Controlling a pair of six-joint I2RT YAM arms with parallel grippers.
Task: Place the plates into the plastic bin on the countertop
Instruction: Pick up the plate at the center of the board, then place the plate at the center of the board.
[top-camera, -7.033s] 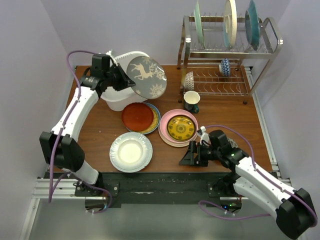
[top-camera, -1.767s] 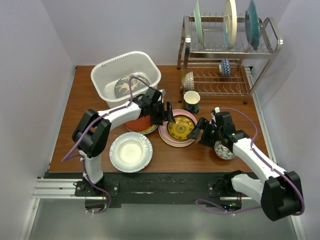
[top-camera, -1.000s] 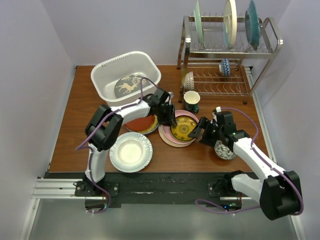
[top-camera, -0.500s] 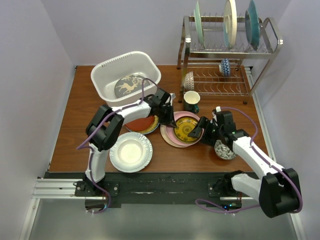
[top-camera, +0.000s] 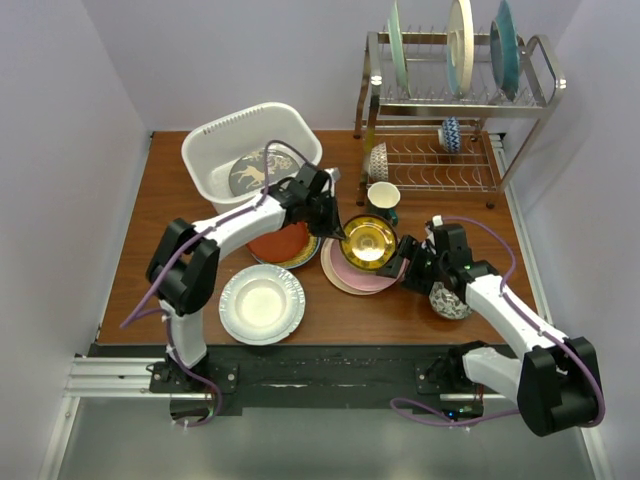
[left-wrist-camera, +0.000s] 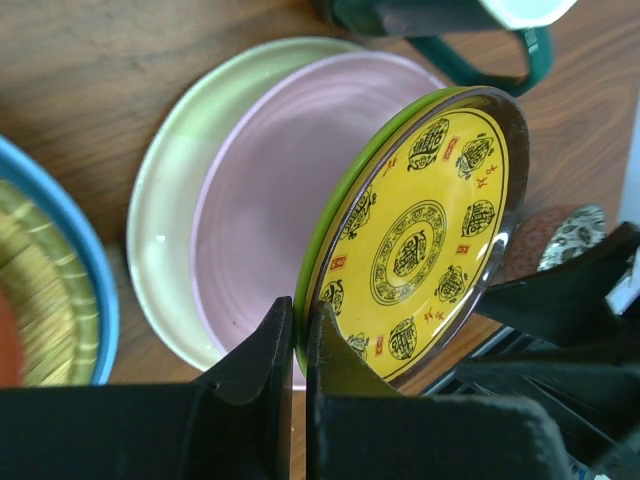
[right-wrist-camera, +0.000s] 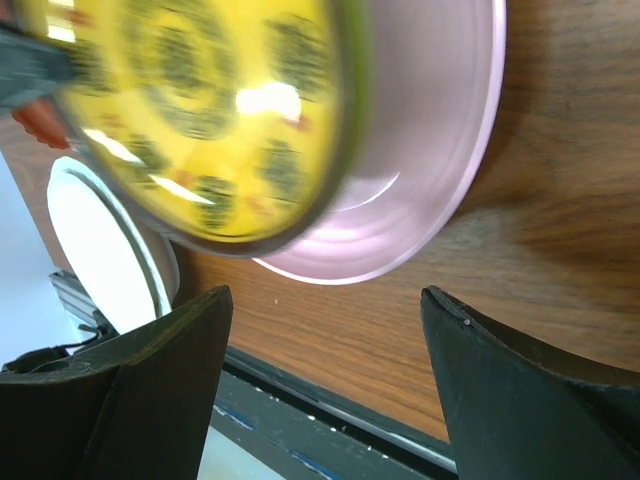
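Observation:
My left gripper is shut on the rim of the yellow patterned plate, holding it tilted up above the pink plate. In the left wrist view my jaws pinch the green edge of the yellow plate, with the pink plate and a lime plate beneath. My right gripper is open and empty beside the stack; its wrist view shows the yellow plate blurred above the pink plate. The white plastic bin holds a grey plate with a deer.
A red-brown plate lies on a blue-rimmed one, and a white plate sits near the front of the countertop. A dark green mug stands behind the stack. A patterned bowl sits by my right arm. The wire rack holds three plates.
My left gripper closed on the yellow plate's rim and lifted it, tilted, off the pink plate. My right gripper stayed open beside the stack, moving level.

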